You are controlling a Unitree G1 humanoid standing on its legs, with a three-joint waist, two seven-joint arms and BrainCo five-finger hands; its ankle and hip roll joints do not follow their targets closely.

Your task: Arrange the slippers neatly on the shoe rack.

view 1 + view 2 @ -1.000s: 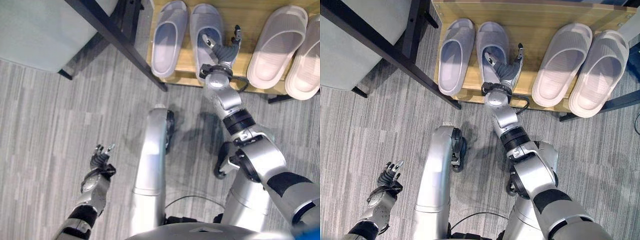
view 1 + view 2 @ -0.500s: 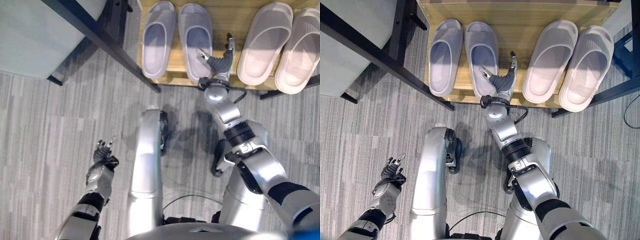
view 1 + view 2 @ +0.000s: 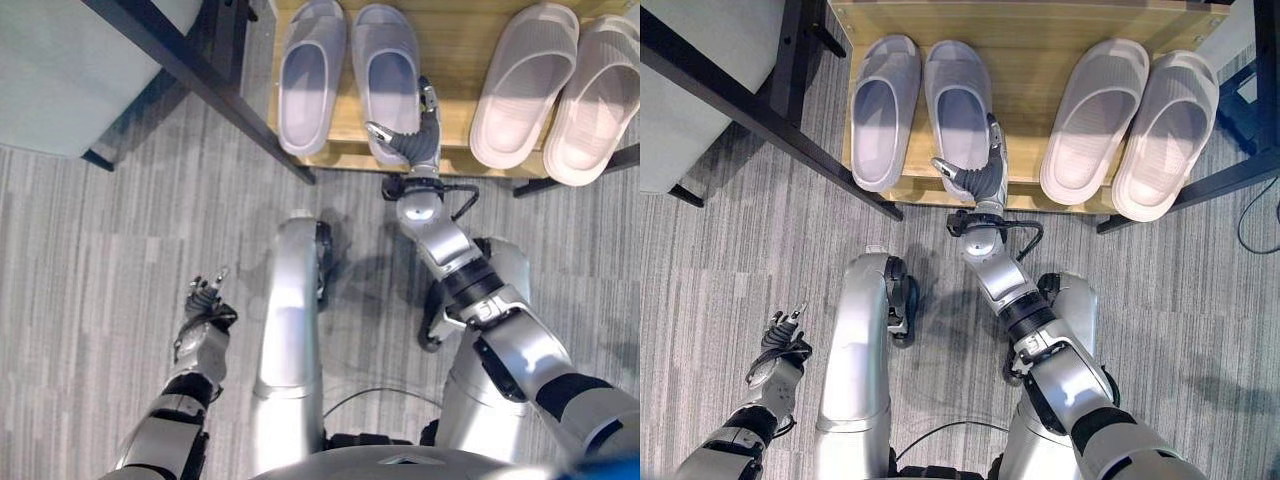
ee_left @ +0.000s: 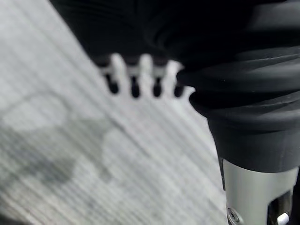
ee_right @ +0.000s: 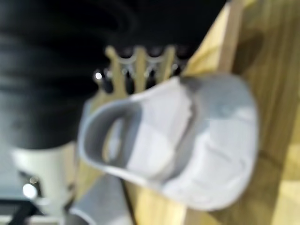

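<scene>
Left eye view, overall: two pairs of slippers lie toes-away on the wooden shoe rack along the top of the frame, heels at its front edge.
Grey pair: the left grey slipper and right grey slipper sit side by side at upper centre, nearly parallel, heels a little over the front edge.
Pale pair: the two pale pinkish slippers at upper right lie close together, angled slightly to the right.
Right hand: the right hand is at the heel end of the right grey slipper, fingers straight and spread along its right side, thumb out toward the heel; it clamps nothing. From the right wrist view the slipper lies just past the fingers.
Left hand: the left hand hangs over the floor at lower left, well apart from the rack, fingers loosely relaxed and holding nothing.
Progress: by my judgement nearly done; all four slippers are on the rack in pairs. What may remain is a small straightening of the grey pair, or nudging its heels further on.
Materials: slippers look like soft moulded foam, rounded, with a broad closed strap. The rack is smooth pale wood on a dark frame; the floor is grey, fine-striped.
Beside the rack: a dark-framed table at upper left.
</scene>
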